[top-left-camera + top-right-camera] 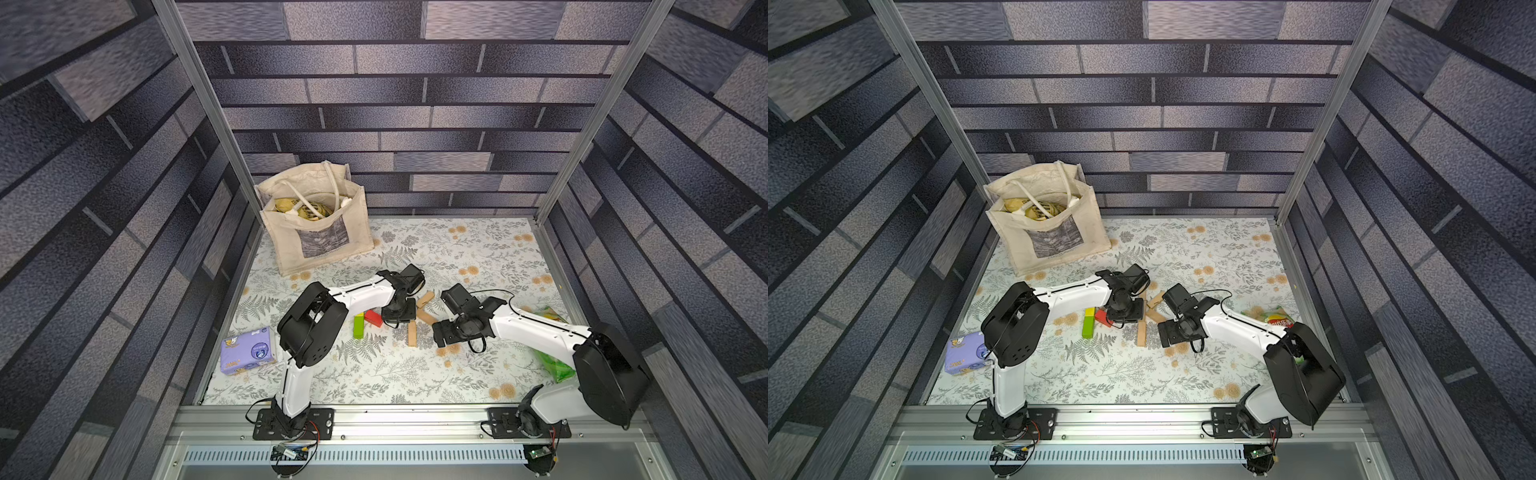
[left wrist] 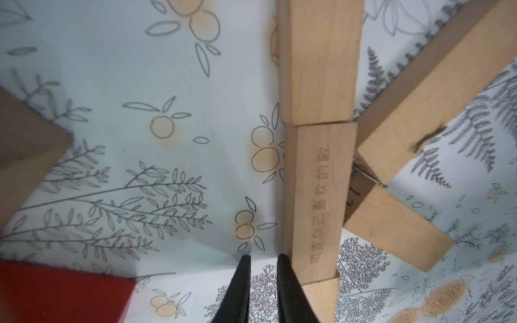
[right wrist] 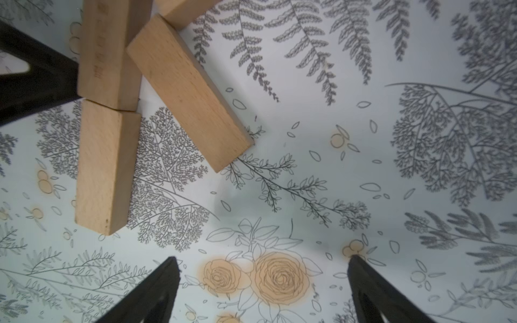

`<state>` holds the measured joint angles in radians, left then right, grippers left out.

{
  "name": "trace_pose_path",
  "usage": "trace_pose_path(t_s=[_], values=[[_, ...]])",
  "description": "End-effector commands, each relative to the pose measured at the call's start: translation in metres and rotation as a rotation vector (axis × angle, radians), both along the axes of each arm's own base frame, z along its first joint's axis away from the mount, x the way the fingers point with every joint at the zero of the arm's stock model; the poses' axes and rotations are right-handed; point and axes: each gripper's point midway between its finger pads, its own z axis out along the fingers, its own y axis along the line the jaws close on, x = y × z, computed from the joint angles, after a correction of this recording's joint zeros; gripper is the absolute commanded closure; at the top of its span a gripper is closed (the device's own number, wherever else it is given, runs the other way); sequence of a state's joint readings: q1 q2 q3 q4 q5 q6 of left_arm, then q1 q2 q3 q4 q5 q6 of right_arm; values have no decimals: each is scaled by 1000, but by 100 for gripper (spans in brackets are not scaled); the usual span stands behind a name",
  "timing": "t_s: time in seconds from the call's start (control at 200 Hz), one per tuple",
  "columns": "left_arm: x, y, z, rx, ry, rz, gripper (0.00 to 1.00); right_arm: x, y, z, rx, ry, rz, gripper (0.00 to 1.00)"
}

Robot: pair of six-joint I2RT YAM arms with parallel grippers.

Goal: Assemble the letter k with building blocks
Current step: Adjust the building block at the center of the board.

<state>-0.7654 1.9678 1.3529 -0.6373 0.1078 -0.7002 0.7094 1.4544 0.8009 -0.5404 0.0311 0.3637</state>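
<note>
Wooden engraved block (image 2: 316, 201) looks stiff and light: pinch its long sides. Beside it, left gripper (image 2: 264, 256) is slightly open and empty; right gripper (image 3: 263, 257) released.

even bright overhead light, soft shadows; top views warped at edges; wrist views slightly blurred.

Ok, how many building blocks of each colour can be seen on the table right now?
Plain light wooden bars: 6, one shadowed
Red wooden bar: 1
Green wooden bar: 1
Yellow wooden bar: 1
Total: 9; more may be hidden
</note>
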Motion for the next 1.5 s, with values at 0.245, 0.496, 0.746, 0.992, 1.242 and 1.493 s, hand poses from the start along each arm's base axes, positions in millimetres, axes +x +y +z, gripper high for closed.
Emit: trace_pose_path(t_s=[0.245,0.496,0.746,0.992,1.242,1.493], values=[[-6,4,-6,30,34,-2,78,-4,0,-9,-3,29,-8,4],[-6,4,-6,23,36,5,77,-4,1,-11,-1,36,-6,4],[-6,1,-6,14,39,1,76,-5,1,-12,-1,43,-4,4],[-6,4,-6,32,40,6,75,-5,2,-13,-1,46,-4,4],[-1,18,6,87,-6,19,74,-4,-2,-11,-14,30,-11,5],[25,5,80,-17,-244,-131,40,12,0,19,-22,-38,-28,5]])
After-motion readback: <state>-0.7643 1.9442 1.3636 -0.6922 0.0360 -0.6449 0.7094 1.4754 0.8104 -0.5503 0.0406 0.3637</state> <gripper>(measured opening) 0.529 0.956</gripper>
